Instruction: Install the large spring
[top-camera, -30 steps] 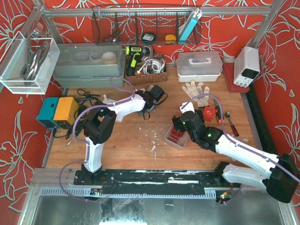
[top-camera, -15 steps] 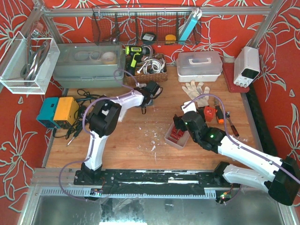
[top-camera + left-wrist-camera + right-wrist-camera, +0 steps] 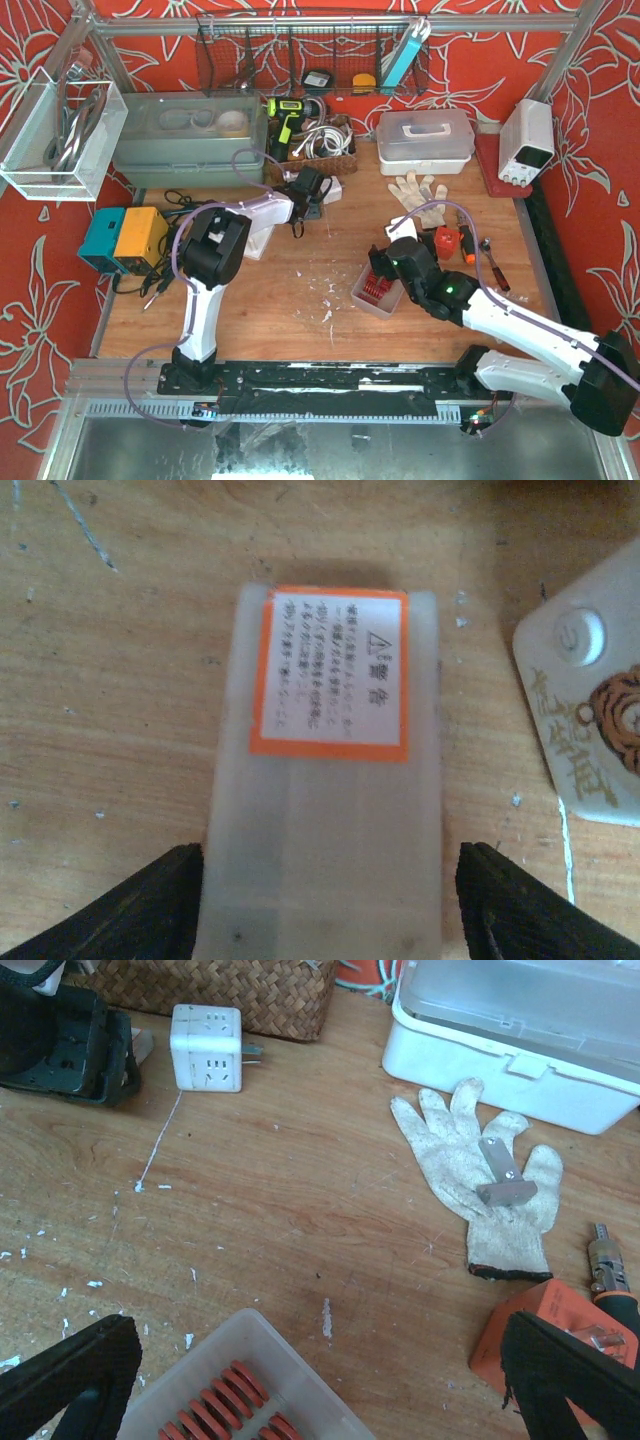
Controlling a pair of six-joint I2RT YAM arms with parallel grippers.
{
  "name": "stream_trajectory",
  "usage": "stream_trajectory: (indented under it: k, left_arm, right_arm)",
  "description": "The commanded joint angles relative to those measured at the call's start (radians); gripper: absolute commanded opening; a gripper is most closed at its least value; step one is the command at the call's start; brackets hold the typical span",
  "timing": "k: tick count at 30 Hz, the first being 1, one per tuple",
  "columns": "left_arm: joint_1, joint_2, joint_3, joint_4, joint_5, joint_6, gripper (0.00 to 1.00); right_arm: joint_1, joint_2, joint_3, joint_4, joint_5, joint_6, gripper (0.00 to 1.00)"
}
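Several large red springs (image 3: 222, 1412) lie in a clear plastic tray (image 3: 262, 1332) on the wooden table; the springs (image 3: 376, 285) and the tray (image 3: 392, 304) also show in the top view. My right gripper (image 3: 325, 1375) is open and empty, hovering just over the tray's far end (image 3: 385, 262). My left gripper (image 3: 330, 910) is open at the back of the table (image 3: 303, 192). Its fingers (image 3: 150, 905) stand either side of a translucent white block with an orange-bordered warning label (image 3: 330, 670), which lies flat on the wood.
A white cube plug adapter (image 3: 206, 1047), a wicker basket (image 3: 210, 990), a white lidded box (image 3: 530, 1030), a white glove with a metal bracket (image 3: 480, 1185) and an orange tool (image 3: 545, 1330) lie behind the tray. A white tiger-printed card (image 3: 590, 710) lies right of the block.
My left gripper has swung left and toward the back of the table, near the basket. My right gripper has barely moved over the spring tray.
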Motion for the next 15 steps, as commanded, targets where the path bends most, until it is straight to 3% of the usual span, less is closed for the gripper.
stream_trajectory:
  k: [1,7,11,15]
  left_arm:
    - [-0.001,-0.073,-0.037,0.017,0.007,0.02,0.75]
    - [-0.006,-0.262,-0.158,0.045,-0.002,0.027,0.97]
    - [-0.016,-0.455,-0.295,0.1,0.037,0.052,1.0]
    - [-0.019,-0.655,-0.466,0.216,0.208,0.116,1.0]
  right_arm:
    - [0.006,0.015,-0.004,-0.001,0.031,0.003,0.99]
    - [0.007,0.036,-0.014,0.023,-0.012,0.057,0.99]
    - [0.003,0.077,0.011,-0.035,-0.032,0.16,0.99]
    - [0.001,0.12,0.075,-0.191,-0.036,0.325,0.99]
